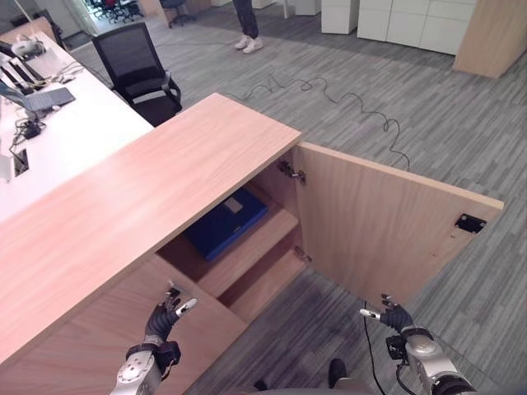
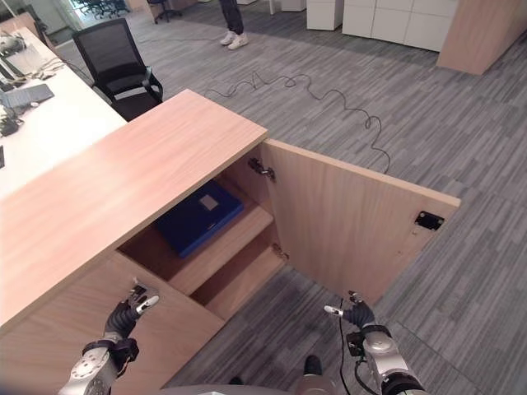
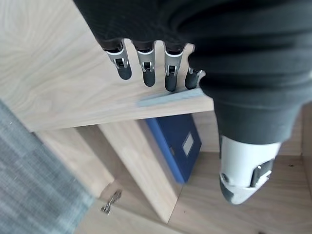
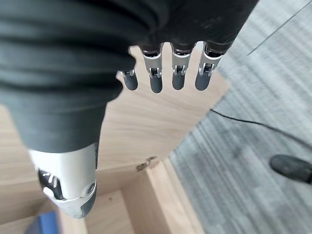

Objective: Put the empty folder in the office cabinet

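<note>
blue folder (image 1: 224, 222) on shelf, label seemingly blank

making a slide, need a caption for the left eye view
Blue folder lies on the open cabinet's shelf; both robot hands, left and right, hang open and empty.

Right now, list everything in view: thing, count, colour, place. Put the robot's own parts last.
Light wooden office cabinet: one, pale wood, in front of the robot, right-hand door swung open.
Flat blue folder: one, blue with a pale label, lying on the cabinet's upper shelf.
White desk: one, white, behind the cabinet at far left, carrying a laptop and small items.
Black mesh office chair: one, black, beside the desk.
White cabinets: a row, white, far wall.
Person: one, legs and white shoes, far floor.
Left hand: fingers relaxed, holding nothing, before the closed left door.
Right hand: fingers relaxed, holding nothing, below the open door.
</note>
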`<state>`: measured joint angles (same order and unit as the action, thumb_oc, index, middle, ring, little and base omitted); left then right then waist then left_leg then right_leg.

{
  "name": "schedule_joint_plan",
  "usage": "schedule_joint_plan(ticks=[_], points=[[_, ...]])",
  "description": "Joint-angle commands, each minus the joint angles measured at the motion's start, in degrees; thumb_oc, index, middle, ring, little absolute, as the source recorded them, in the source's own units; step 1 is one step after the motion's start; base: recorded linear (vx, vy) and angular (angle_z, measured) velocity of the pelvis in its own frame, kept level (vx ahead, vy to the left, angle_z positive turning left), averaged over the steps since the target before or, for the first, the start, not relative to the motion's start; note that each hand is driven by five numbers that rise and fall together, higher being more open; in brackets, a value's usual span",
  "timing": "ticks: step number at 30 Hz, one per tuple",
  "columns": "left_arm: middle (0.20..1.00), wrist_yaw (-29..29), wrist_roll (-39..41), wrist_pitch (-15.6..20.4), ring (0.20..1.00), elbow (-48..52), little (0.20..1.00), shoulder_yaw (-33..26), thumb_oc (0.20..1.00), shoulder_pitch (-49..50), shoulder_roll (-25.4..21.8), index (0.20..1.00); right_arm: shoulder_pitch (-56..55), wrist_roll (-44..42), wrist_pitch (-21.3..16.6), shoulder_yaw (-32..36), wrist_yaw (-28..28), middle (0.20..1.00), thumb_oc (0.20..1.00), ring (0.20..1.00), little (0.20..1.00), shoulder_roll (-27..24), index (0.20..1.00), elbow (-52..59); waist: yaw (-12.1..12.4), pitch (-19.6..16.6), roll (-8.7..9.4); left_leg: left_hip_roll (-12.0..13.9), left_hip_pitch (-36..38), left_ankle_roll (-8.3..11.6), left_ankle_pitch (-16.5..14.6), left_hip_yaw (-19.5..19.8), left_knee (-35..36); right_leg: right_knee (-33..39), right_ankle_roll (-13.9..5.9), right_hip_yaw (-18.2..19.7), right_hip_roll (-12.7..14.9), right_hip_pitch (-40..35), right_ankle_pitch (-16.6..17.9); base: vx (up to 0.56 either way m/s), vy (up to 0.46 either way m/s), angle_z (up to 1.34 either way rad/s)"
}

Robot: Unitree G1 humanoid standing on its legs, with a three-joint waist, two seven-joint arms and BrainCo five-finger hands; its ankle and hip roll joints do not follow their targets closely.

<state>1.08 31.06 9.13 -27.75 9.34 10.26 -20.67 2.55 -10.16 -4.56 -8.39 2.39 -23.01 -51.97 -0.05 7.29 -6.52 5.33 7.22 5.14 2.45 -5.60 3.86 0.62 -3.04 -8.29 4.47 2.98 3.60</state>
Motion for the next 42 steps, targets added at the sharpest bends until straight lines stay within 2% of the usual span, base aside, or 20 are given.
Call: schedule_joint_plan(ticks=[1, 3, 7, 11, 13, 15, 17, 18, 19, 20, 21, 23, 24, 25, 32, 37, 38, 42], points=[[1.000, 5.5, -3.3, 2.3, 1.000, 4.9, 1.000, 5.4, 1.000, -8.9, 2.8, 1.000, 2.2, -2.4, -1.6, -0.8, 0.1, 1.000, 1.000, 1.000, 1.000, 2.6, 1.000, -1.6, -3.3, -1.1, 3.42, -1.3, 0.8, -0.09, -6.1, -1.2, -5.0, 1.6, -7.04, -0.7, 5.6, -6.4, -1.9, 0.01, 0.126, -0.24], [1.000, 5.6, -3.4, 2.3, 1.000, 4.8, 1.000, 4.4, 1.000, -8.8, 2.6, 1.000, 1.1, -3.5, -1.3, 1.4, 0.2, 1.000, 1.000, 1.000, 1.000, 3.4, 1.000, -4.7, -3.6, -1.4, 3.82, -2.2, 2.0, -1.00, -6.2, -2.1, -2.8, 1.0, -7.70, -0.2, 6.1, -5.6, -1.0, 0.00, 0.142, -0.71], [1.000, 6.4, -3.3, 2.0, 1.000, 4.8, 1.000, 4.2, 1.000, -8.8, 2.0, 1.000, 0.1, -4.4, -0.8, 3.9, 0.1, 1.000, 1.000, 1.000, 1.000, 3.1, 1.000, -8.4, -3.7, -1.7, 4.38, -2.9, 2.4, -1.62, -5.9, -1.9, -1.4, 0.2, -8.22, -0.4, 7.0, -5.4, -0.8, 0.00, 0.092, -0.16], [1.000, 7.7, -4.1, 1.4, 1.000, 4.1, 1.000, 4.1, 1.000, -9.5, 0.7, 1.000, -0.7, -8.6, -0.4, 10.6, 0.2, 1.000, 1.000, 1.000, 1.000, -0.2, 1.000, -14.2, -4.3, -1.7, 5.66, -3.7, 2.7, -2.44, -5.8, -0.6, 0.0, -1.9, -8.83, -0.5, 8.0, -5.2, -1.1, -0.01, 0.064, 0.09], [1.000, 8.0, -4.2, 1.3, 1.000, 4.0, 1.000, 4.0, 1.000, -9.5, 0.3, 1.000, -0.4, -9.2, -0.4, 11.7, 0.2, 1.000, 1.000, 1.000, 1.000, -1.3, 1.000, -15.2, -4.2, -1.8, 5.92, -3.8, 2.8, -2.55, -5.9, -0.6, 0.1, -2.1, -8.97, -0.6, 8.1, -5.2, -1.2, -0.01, 0.029, 0.18], [1.000, 8.8, -4.2, 1.1, 1.000, 4.2, 1.000, 4.0, 1.000, -9.0, -0.6, 1.000, 0.7, -11.0, -0.4, 15.2, 0.4, 1.000, 1.000, 1.000, 1.000, -6.1, 1.000, -17.4, -3.9, -1.8, 6.60, -4.0, 2.9, -2.94, -6.1, -0.3, 0.1, -2.7, -9.22, -0.4, 8.1, -5.1, -1.2, -0.01, 0.025, 0.09], [1.000, 9.1, -4.3, 1.1, 1.000, 4.1, 1.000, 4.0, 1.000, -8.8, -0.8, 1.000, 1.1, -11.3, -0.4, 16.1, 0.4, 1.000, 1.000, 1.000, 1.000, -7.7, 1.000, -18.5, -3.7, -1.8, 6.74, -4.1, 3.0, -3.06, -6.2, -0.4, 0.1, -2.7, -9.31, -0.4, 8.1, -5.1, -1.3, 0.00, 0.000, 0.00], [1.000, 9.7, -4.1, 1.0, 1.000, 4.2, 1.000, 4.1, 1.000, -8.3, -1.4, 1.000, 2.1, -12.1, -0.4, 17.6, 0.3, 1.000, 1.000, 1.000, 1.000, -10.9, 1.000, -19.8, -3.3, -2.0, 7.11, -4.2, 3.2, -3.21, -6.3, -0.3, 0.2, -2.6, -9.41, -0.3, 8.1, -5.2, -1.3, 0.00, 0.000, 0.00], [1.000, 9.7, -4.1, 1.0, 1.000, 4.2, 1.000, 4.1, 1.000, -8.4, -1.4, 1.000, 2.3, -12.1, -0.5, 17.6, 0.3, 1.000, 1.000, 1.000, 1.000, -11.0, 1.000, -20.0, -3.3, -2.0, 7.04, -4.2, 3.2, -3.21, -6.4, -0.3, 0.2, -2.6, -9.42, -0.2, 8.1, -5.3, -1.3, 0.00, 0.000, 0.00], [1.000, 10.2, -4.1, 0.9, 1.000, 4.3, 1.000, 4.4, 1.000, -7.9, -1.9, 1.000, 3.4, -12.4, -0.5, 18.4, 0.0, 1.000, 1.000, 1.000, 1.000, -14.2, 1.000, -20.7, -3.0, -2.0, 7.23, -4.1, 3.3, -3.29, -6.4, -0.1, 0.1, -2.7, -9.37, -0.2, 8.0, -5.4, -1.5, 0.00, 0.000, 0.00], [1.000, 10.2, -4.1, 0.9, 1.000, 4.3, 1.000, 4.4, 1.000, -7.9, -1.8, 1.000, 3.4, -12.4, -0.5, 18.4, 0.0, 1.000, 1.000, 1.000, 1.000, -14.2, 1.000, -20.8, -3.0, -2.0, 7.22, -4.1, 3.3, -3.29, -6.4, -0.1, 0.2, -2.7, -9.37, -0.2, 8.0, -5.4, -1.5, 0.03, -0.021, -0.02], [1.000, 10.8, -4.7, 0.8, 1.000, 4.1, 1.000, 5.1, 1.000, -7.2, -2.6, 1.000, 5.6, -12.7, -0.7, 19.2, 0.0, 1.000, 1.000, 1.000, 1.000, -18.6, 1.000, -21.4, -2.5, -2.3, 7.50, -4.0, 3.5, -3.29, -6.5, 0.1, 0.2, -2.5, -9.36, -0.4, 8.0, -5.7, -1.6, 0.04, -0.026, -0.01], [1.000, 10.8, -4.7, 0.8, 1.000, 4.0, 1.000, 5.1, 1.000, -7.3, -2.5, 1.000, 5.7, -12.7, -0.7, 19.2, -0.1, 1.000, 1.000, 1.000, 1.000, -18.7, 1.000, -21.6, -2.5, -2.2, 7.43, -4.0, 3.5, -3.29, -6.5, 0.1, 0.2, -2.5, -9.36, -0.4, 7.9, -5.8, -1.6, 0.03, -0.027, 0.00], [1.000, 11.0, -4.8, 0.8, 1.000, 4.0, 1.000, 5.4, 1.000, -6.9, -2.8, 1.000, 7.3, -12.9, -0.9, 19.0, 0.0, 1.000, 1.000, 1.000, 1.000, -20.9, 1.000, -21.5, -2.2, -2.4, 7.47, -4.0, 3.6, -3.25, -6.4, 0.2, 0.2, -2.3, -9.25, -0.6, 7.8, -6.0, -1.7, 0.00, 0.000, 0.00], [1.000, 11.1, -4.8, 0.6, 1.000, 4.5, 1.000, 6.5, 1.000, -6.5, -3.3, 1.000, 14.1, -11.8, -1.2, 14.7, -0.2, 1.000, 1.000, 1.000, 1.000, -24.5, 1.000, -19.1, -1.4, -2.6, 7.34, -3.4, 3.6, -2.78, -6.2, 0.7, 0.1, -1.9, -8.64, -1.3, 7.1, -6.8, -2.3, 0.02, -0.040, 0.01], [1.000, 11.1, -4.6, 0.5, 1.000, 4.3, 1.000, 7.2, 1.000, -6.5, -3.3, 1.000, 18.6, -10.9, -1.3, 10.3, -0.7, 1.000, 1.000, 1.000, 1.000, -24.2, 1.000, -17.9, -0.6, -2.8, 7.21, -3.0, 3.6, -2.44, -6.0, 1.2, -0.2, -1.2, -8.14, -1.9, 6.5, -7.5, -2.6, 0.02, -0.046, 0.02], [1.000, 11.0, -4.4, 0.3, 1.000, 4.2, 1.000, 7.3, 1.000, -6.3, -3.2, 1.000, 20.7, -9.9, -1.3, 7.8, -0.9, 1.000, 1.000, 1.000, 1.000, -23.2, 1.000, -16.7, -0.3, -2.9, 7.12, -2.8, 3.6, -2.29, -5.9, 1.3, -0.3, -0.9, -7.94, -2.2, 6.3, -7.9, -2.6, 0.03, -0.072, 0.06], [1.000, 11.0, -3.9, 0.1, 1.000, 4.6, 1.000, 7.6, 1.000, -6.0, -3.0, 1.000, 23.5, -9.2, -1.3, 4.8, -1.0, 1.000, 1.000, 1.000, 1.000, -21.5, 1.000, -15.6, 0.2, -3.0, 6.92, -2.5, 3.4, -2.04, -5.4, 1.6, -0.3, -0.4, -7.67, -2.6, 5.9, -8.3, -2.7, 0.01, -0.037, 0.04]])
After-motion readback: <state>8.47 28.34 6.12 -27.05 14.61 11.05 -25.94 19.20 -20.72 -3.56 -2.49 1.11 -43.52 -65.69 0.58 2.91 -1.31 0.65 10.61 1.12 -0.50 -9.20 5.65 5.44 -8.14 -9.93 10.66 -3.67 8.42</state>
